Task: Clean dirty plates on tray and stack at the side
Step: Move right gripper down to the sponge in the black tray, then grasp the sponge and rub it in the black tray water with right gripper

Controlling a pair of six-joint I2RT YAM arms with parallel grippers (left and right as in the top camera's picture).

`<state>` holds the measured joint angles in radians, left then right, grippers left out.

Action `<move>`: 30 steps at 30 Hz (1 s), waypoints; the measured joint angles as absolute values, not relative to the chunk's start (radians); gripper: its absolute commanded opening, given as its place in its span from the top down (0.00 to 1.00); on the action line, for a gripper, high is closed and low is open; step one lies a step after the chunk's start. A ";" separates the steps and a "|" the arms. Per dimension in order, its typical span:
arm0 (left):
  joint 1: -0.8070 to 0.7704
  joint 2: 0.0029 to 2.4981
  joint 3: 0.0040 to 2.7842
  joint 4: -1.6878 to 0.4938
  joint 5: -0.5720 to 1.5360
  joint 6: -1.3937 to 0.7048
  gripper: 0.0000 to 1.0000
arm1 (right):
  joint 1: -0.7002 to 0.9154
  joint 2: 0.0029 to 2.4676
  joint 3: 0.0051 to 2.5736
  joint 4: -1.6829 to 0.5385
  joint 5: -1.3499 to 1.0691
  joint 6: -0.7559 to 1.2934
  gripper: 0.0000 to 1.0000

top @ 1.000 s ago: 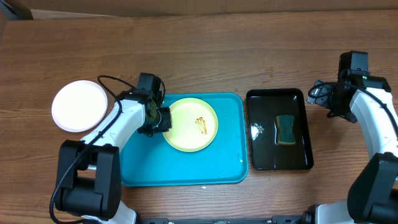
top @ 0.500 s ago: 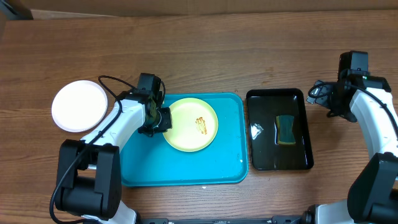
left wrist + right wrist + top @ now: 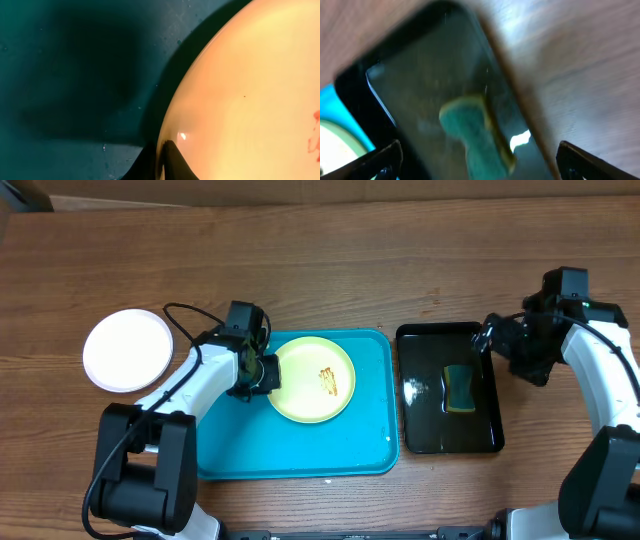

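Note:
A pale yellow plate [image 3: 312, 380] with a brown smear lies on the turquoise tray [image 3: 300, 450]. My left gripper [image 3: 262, 375] is shut on the plate's left rim. In the left wrist view my fingertips [image 3: 162, 160] pinch the plate's edge [image 3: 250, 100]. A white plate [image 3: 127, 350] lies on the table left of the tray; I cannot tell if another plate lies under it. My right gripper [image 3: 495, 340] is open and empty above the black tray's far right corner. In the right wrist view its fingers [image 3: 480, 160] spread wide.
A glossy black tray [image 3: 430, 430] stands right of the turquoise tray and holds a green and yellow sponge [image 3: 459, 387]. The sponge [image 3: 475, 130] and black tray [image 3: 420, 75] show blurred in the right wrist view. Cables hang by both arms.
My right arm has swung left from beside the black tray to over its far right corner. My left gripper and the yellow plate have shifted slightly right.

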<state>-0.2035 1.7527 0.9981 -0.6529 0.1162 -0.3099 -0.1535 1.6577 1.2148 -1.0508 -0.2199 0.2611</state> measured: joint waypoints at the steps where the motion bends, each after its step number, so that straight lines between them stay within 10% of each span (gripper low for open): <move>1: -0.204 1.753 0.997 -0.651 0.116 -0.310 0.91 | -0.138 1.658 1.215 -1.073 -0.213 0.261 0.05; 24: -0.204 1.753 0.994 -0.650 0.115 -0.310 0.90 | 0.150 1.656 0.908 -0.870 0.118 0.363 0.20; 28: -0.204 1.753 0.994 -0.650 0.115 -0.310 0.90 | 0.150 1.656 0.881 -0.839 0.072 0.367 0.30; 30: -0.204 1.753 0.993 -0.650 0.115 -0.310 0.89 | 0.150 1.656 0.881 -0.836 0.057 0.366 0.56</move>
